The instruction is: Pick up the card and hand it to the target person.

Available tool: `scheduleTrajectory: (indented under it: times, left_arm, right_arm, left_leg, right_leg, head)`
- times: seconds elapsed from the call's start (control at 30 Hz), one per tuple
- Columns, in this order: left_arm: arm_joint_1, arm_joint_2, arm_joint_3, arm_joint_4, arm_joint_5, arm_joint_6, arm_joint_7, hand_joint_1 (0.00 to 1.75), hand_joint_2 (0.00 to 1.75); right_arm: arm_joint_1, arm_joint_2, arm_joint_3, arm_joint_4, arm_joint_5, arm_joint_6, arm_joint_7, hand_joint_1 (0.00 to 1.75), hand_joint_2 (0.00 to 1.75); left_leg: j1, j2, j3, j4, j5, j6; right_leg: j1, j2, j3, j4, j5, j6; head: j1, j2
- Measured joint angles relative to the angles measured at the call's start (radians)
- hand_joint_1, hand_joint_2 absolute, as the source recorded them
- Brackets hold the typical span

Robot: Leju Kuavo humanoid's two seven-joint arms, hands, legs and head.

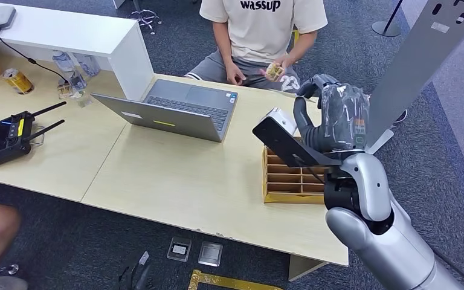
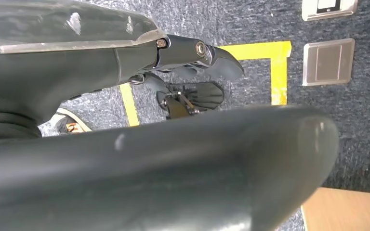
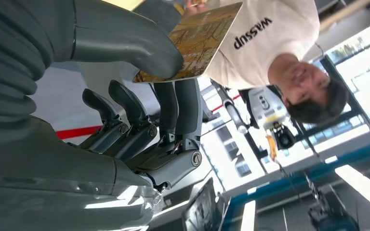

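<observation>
My right hand (image 1: 332, 118) is raised above the right end of the table, over a wooden slotted card box (image 1: 290, 181). Up close, the thumb and fingers of that hand (image 3: 139, 96) pinch a yellow-brown printed card (image 3: 197, 41), held out toward the person (image 3: 270, 43). The person (image 1: 260, 24), in a pale "wassup" shirt, sits across the table and fiddles with a small item (image 1: 273, 71) in both hands. My left hand (image 2: 125, 120) hangs over the carpet with nothing in it.
An open grey laptop (image 1: 175, 109) sits mid-table. A black remote controller (image 1: 9, 139) and a can (image 1: 17, 80) lie at the left, below a white raised counter (image 1: 66, 30). A tall grey panel (image 1: 417, 60) leans behind my right hand. Floor sockets (image 2: 327, 61) and yellow tape (image 2: 274, 72) mark the carpet.
</observation>
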State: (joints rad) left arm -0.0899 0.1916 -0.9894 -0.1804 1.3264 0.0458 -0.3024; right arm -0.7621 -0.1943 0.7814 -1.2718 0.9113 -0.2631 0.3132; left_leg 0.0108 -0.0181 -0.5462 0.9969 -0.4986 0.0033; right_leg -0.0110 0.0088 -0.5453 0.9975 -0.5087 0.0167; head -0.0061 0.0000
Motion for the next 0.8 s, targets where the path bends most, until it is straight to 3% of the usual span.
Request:
scheduleTrajectory:
  times: [0.23,0.33,0.5,0.8]
  left_arm:
    - [-0.005,-0.008,-0.007,0.000,-0.021,-0.008,-0.005,0.00,0.00]
    - [-0.010,-0.013,-0.013,0.000,-0.027,-0.008,-0.003,0.00,0.00]
    - [-0.016,-0.017,-0.016,0.000,-0.033,-0.005,0.003,0.00,0.00]
    - [-0.019,-0.018,-0.029,0.000,-0.032,-0.001,0.004,0.00,0.00]
  right_arm:
    - [-0.031,0.047,-0.006,0.230,0.160,-0.317,-0.067,1.61,1.75]
    - [-0.041,0.064,-0.006,0.328,0.234,-0.398,-0.060,1.61,1.75]
    - [-0.043,0.083,-0.007,0.432,0.346,-0.425,-0.033,1.61,1.75]
    - [-0.042,0.121,-0.011,0.573,0.381,-0.428,-0.047,1.61,1.75]
  left_leg:
    - [0.000,-0.001,0.000,0.000,0.000,0.000]
    - [0.000,-0.001,-0.001,0.000,0.000,0.000]
    - [0.000,-0.001,-0.001,0.000,0.000,0.000]
    - [0.000,0.000,0.000,0.000,0.000,0.000]
  right_leg:
    - [0.000,-0.001,0.000,0.000,0.000,0.000]
    - [0.000,-0.001,0.000,0.000,0.000,0.000]
    - [0.000,-0.001,0.000,0.000,0.000,0.000]
    - [0.000,0.000,0.000,0.000,0.000,0.000]
  head:
    - [0.000,0.000]
    - [0.000,0.000]
    - [0.000,0.000]
    - [0.000,0.000]
